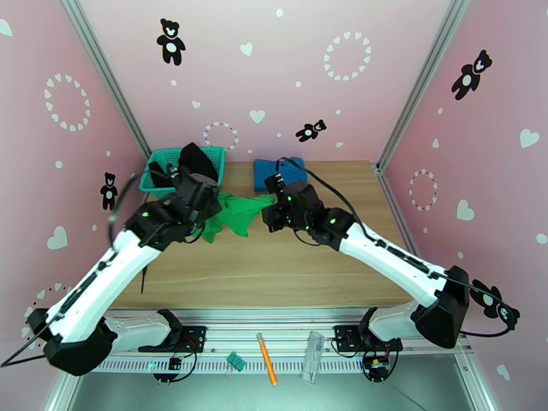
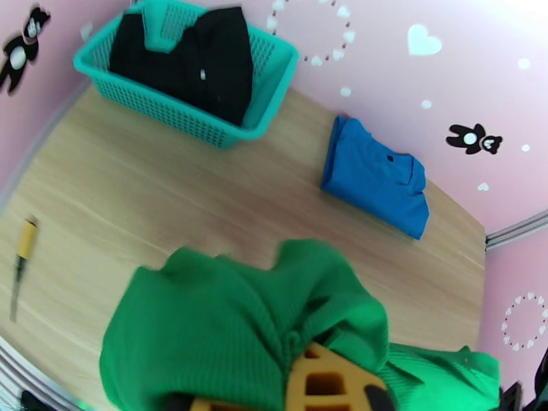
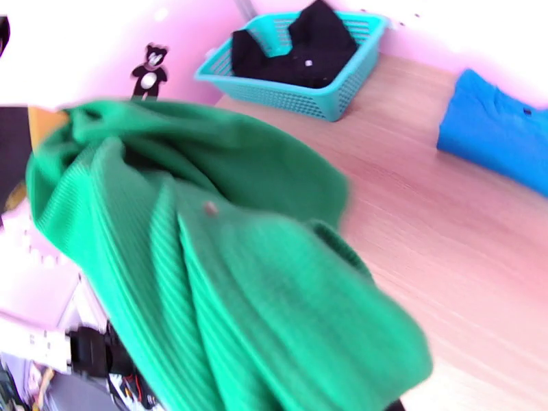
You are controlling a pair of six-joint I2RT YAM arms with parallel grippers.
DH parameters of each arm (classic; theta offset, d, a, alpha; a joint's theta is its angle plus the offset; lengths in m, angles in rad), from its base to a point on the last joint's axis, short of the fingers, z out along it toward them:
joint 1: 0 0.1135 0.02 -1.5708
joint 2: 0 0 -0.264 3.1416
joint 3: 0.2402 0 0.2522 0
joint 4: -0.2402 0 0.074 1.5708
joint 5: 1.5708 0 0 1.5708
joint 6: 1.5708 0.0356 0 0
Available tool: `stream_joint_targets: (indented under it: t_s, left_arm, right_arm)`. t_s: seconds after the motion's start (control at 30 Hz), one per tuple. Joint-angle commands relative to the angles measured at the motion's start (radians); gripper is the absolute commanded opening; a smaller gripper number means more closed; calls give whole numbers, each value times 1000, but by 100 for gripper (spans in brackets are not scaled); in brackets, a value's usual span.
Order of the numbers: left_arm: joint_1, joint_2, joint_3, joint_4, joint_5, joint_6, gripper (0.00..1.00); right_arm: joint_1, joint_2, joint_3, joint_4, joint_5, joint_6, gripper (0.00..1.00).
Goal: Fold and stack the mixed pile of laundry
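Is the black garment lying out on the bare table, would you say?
No, the black garment sits inside the teal basket at the table's far corner.

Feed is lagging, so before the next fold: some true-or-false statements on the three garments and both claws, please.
1. The left claw and right claw both grip the green garment. True.
2. The blue shirt lies in the basket. False: it lies folded on the table, apart from the basket.
3. The black garment is in the basket. True.
4. The green garment rests on the blue shirt. False: it hangs between the claws, clear of the shirt.
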Motion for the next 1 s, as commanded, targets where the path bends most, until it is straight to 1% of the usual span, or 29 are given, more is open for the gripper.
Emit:
stream_joint_targets:
  t_s: [0.0, 0.07, 0.13, 0.23, 0.27, 0.3, 0.33, 0.37, 0.4, 0.43, 0.47, 0.57, 0.67, 0.73, 0.77, 0.8, 0.9, 0.93, 0.97]
  left_arm:
    - [10, 0, 59, -207, -30, 78, 0]
    - [10, 35, 54, -224, 39, 94, 0]
    - [0, 72, 8, -184, 121, 106, 0]
    - [-44, 145, -95, -55, 211, 98, 0]
    - [-63, 180, -132, 6, 255, 96, 5]
    - [-81, 219, -152, 46, 283, 94, 20]
    - [-107, 265, -163, 88, 298, 87, 39]
    - [-131, 316, -159, 112, 305, 86, 63]
    - [-152, 361, -143, 120, 305, 88, 81]
    - [-173, 408, -120, 114, 298, 92, 95]
    - [-189, 447, -86, 103, 288, 100, 99]
    - [-207, 495, -20, 70, 263, 115, 98]
    - [-205, 471, -6, 46, 218, 122, 99]
    - [-196, 454, -11, 15, 190, 123, 98]
    - [-188, 443, -23, -3, 180, 123, 99]
    - [-179, 432, -35, -17, 173, 121, 99]
    - [-141, 374, -130, -41, 157, 103, 98]
    - [-122, 343, -187, -38, 161, 93, 95]
    - [-102, 311, -248, -27, 173, 82, 93]
  right_arm:
    - [-5, -1, 58, -229, -8, -94, 0]
    - [-7, -7, 61, -266, 23, -110, 0]
    - [-15, -15, 49, -306, 70, -117, 0]
    - [-55, -42, -25, -334, 154, -121, 0]
    - [-80, -50, -61, -343, 185, -123, 0]
    - [-106, -52, -96, -347, 204, -126, 0]
    - [-140, -51, -139, -347, 224, -129, 0]
    - [-183, -44, -180, -344, 239, -134, 0]
    - [-221, -32, -220, -333, 238, -142, 0]
    - [-275, -16, -261, -314, 238, -153, 0]
    - [-327, 8, -291, -298, 246, -162, 0]
    - [-443, 89, -333, -256, 288, -197, 0]
    - [-504, 171, -317, -223, 300, -214, 0]
    - [-524, 217, -285, -220, 296, -215, 0]
    - [-525, 234, -266, -218, 296, -215, 2]
    - [-524, 242, -253, -216, 291, -215, 7]
    - [-524, 238, -225, -208, 236, -210, 32]
    - [-525, 225, -224, -205, 216, -210, 41]
    - [-525, 209, -226, -201, 198, -210, 47]
